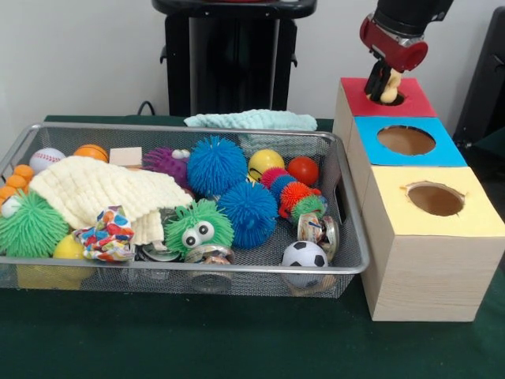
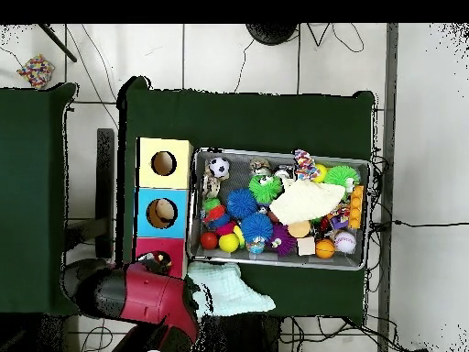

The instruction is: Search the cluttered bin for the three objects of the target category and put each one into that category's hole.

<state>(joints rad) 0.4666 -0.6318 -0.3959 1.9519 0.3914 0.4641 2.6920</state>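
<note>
On the green surface (image 1: pixel 237 347), upper right, the pincer (image 1: pixel 384 83) grips a pale object over the red-topped hole (image 1: pixel 392 98); release seems next.

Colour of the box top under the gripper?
Red top, under the gripper; clearest in the front view.

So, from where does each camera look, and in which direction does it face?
Front view: across the table, facing the robot; shows the bin, three boxes, and the gripper holding a pale object at the red-topped hole.
Overhead view: above the table, looking straight down, robot's base at the bottom; the red arm shows.
Shared: bin, yellow-topped hole, cream cloth, mint cloth beside the bin.
</note>
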